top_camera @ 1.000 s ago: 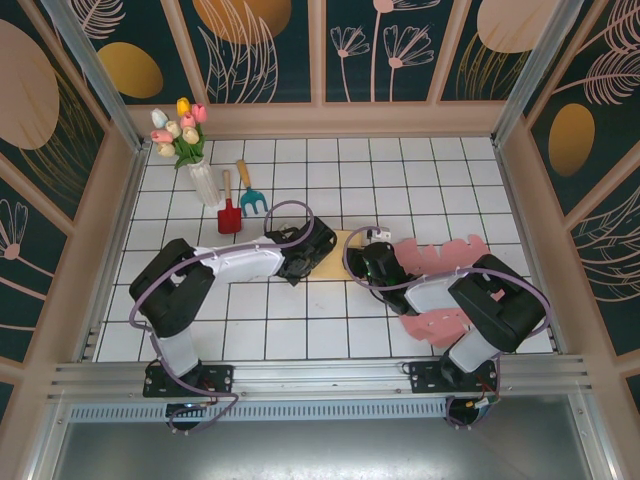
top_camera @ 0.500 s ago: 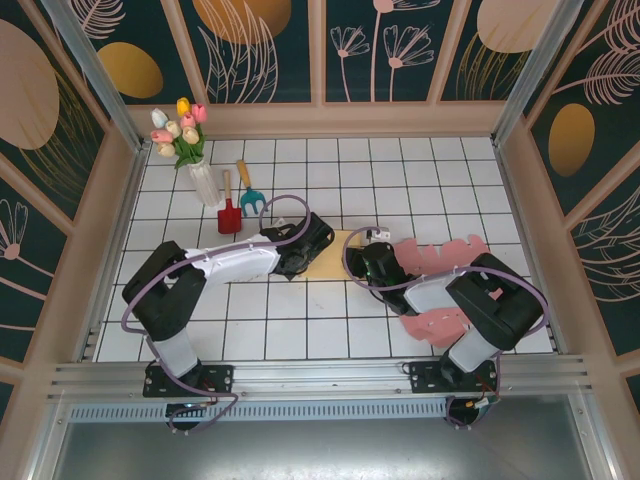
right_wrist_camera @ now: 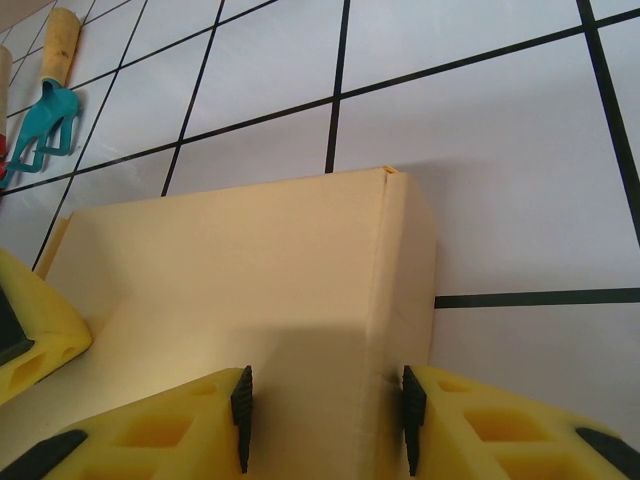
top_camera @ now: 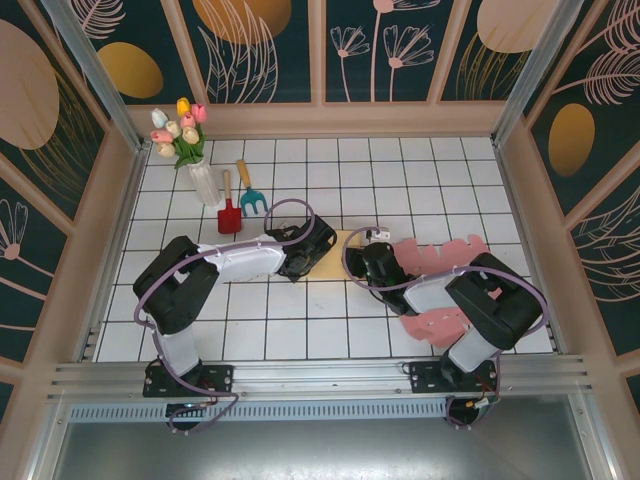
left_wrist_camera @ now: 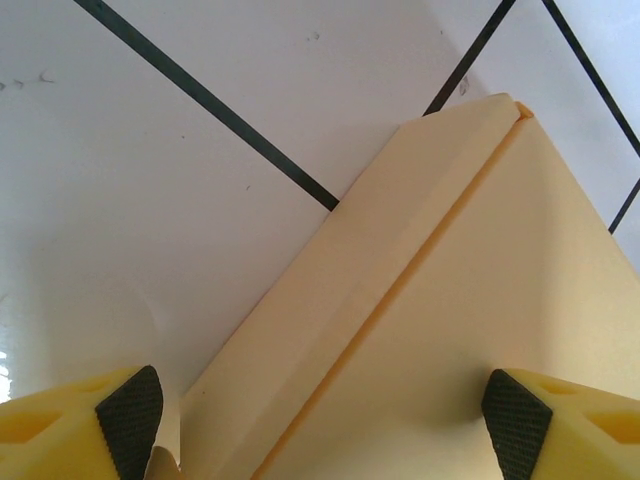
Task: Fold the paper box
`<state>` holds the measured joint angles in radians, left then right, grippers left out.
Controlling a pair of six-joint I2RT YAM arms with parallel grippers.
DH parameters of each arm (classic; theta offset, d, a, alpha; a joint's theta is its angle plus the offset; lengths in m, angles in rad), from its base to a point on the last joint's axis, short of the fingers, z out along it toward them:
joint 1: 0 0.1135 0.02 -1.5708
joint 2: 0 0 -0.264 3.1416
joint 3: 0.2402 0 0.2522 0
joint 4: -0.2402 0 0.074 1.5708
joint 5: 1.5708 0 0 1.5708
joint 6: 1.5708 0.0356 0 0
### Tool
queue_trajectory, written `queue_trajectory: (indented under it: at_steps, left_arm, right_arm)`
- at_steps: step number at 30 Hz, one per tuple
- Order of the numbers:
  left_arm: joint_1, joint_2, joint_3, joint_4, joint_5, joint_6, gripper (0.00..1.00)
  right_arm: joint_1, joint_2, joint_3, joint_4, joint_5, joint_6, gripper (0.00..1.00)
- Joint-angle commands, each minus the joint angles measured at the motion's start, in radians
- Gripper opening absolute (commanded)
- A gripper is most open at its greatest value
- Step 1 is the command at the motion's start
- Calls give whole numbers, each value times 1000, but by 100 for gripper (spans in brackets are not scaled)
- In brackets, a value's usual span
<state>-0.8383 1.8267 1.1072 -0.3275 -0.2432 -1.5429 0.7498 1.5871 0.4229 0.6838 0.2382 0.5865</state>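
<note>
The cream paper box (top_camera: pixel 332 260) is lying on the white tiled floor between my two grippers. My left gripper (top_camera: pixel 303 252) is at its left edge. In the left wrist view the left gripper (left_wrist_camera: pixel 322 420) is open wide over the box (left_wrist_camera: pixel 480 300), beside a long crease, with its pads (left_wrist_camera: pixel 130 420) far apart. My right gripper (top_camera: pixel 368 258) is at the box's right edge. In the right wrist view the right gripper (right_wrist_camera: pixel 326 415) is open and straddles a raised fold of the box (right_wrist_camera: pixel 250 270).
Pink scalloped paper pieces (top_camera: pixel 440 255) lie under the right arm. A vase of tulips (top_camera: pixel 190 150), a red shovel (top_camera: pixel 229 210) and a teal rake (top_camera: pixel 250 195) stand at the back left. A yellow finger of the left gripper (right_wrist_camera: pixel 30 320) shows in the right wrist view.
The left arm's elbow swung a little left and came back. Both grippers stay at the box, which has not visibly moved.
</note>
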Motion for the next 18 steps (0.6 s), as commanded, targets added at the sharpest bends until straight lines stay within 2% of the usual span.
queue_trajectory:
  at_steps: [1,9,18]
  left_arm:
    - [1,39,5,1,28,-14,85]
    - [1,68,-20,36,51,-30,81]
    - [3,68,-42,40,37,-36,81]
  right_arm:
    - [17,40,-38,-96,-28,4,44]
    - [17,31,-47,-94,-30,7,44]
    - [21,-3,-54,-107,-30,12,49]
